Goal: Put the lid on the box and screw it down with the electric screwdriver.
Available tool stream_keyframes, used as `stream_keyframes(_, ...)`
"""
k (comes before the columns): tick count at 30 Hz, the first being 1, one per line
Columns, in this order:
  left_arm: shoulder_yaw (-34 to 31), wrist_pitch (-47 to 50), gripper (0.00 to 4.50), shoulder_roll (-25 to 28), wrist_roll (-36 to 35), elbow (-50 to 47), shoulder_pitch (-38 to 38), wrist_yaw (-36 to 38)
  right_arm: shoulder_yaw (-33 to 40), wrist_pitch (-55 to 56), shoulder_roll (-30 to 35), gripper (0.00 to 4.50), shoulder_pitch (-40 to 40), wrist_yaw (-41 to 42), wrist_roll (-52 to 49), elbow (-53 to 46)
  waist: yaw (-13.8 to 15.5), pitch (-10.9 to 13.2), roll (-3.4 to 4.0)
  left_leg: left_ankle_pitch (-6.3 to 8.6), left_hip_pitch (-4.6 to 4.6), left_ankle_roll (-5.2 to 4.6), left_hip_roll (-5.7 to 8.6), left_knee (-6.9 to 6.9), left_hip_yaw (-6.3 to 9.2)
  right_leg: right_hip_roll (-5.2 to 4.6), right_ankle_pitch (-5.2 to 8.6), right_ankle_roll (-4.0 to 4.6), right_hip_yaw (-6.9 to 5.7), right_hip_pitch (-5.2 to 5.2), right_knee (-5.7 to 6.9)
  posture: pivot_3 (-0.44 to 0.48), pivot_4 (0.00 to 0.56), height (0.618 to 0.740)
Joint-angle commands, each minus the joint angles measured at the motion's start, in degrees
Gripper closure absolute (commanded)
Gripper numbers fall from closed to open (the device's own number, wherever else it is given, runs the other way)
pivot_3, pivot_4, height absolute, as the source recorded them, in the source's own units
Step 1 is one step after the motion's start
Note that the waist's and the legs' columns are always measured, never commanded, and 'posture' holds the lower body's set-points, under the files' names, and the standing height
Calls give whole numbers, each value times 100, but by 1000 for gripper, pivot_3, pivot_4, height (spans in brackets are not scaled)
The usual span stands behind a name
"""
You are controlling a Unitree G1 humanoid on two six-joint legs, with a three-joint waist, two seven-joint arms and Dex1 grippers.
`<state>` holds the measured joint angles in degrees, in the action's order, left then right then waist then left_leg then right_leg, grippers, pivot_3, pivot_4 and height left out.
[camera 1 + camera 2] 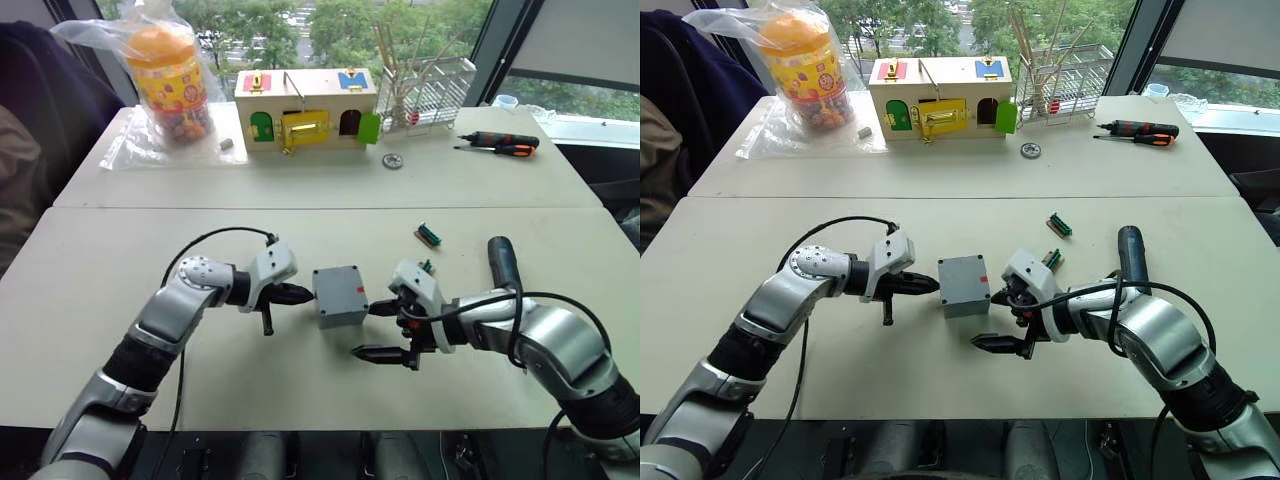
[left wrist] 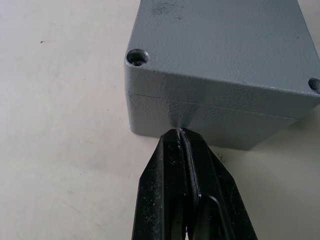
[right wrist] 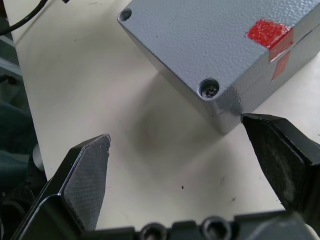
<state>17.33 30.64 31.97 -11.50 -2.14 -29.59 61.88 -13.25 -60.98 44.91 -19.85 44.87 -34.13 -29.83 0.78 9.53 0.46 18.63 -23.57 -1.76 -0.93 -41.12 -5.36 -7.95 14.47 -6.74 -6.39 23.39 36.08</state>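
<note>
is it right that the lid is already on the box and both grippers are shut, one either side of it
Partly. The lid does sit on the box, and the left gripper is shut, its tips at the box's side. But the right gripper is open: the right wrist view shows its fingers spread wide, one tip by the box's corner.

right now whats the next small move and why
Probably keep both grippers at the box and nudge it a little to square it up: the lid already sits on the box, screws look recessed in its corner holes, and the shut left gripper touches the box's side.
</note>
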Motion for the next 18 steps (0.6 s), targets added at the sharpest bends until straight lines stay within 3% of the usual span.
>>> stream_keyframes(1,49,-172,4500,-96,38,-4,-145,-1,176,-125,-141,32,28,-103,-212,-318,0,0,0,0,0,0,0,0,0,0,0,0,0,0,0,0,150,711)
stream_keyframes(13,-66,-54,4500,-42,-3,-156,-56,-16,530,-318,-229,32,-19,-377,-290,-352,-1,0,0,0,0,0,0,0,0,0,0,0,0,0,0,0,150,711)
stream_keyframes(18,-284,211,4500,339,-162,-445,12,132,1240,-128,573,32,40,-38,-225,-49,0,0,1,0,0,0,1,0,0,-1,0,0,0,0,-1,0,150,711)
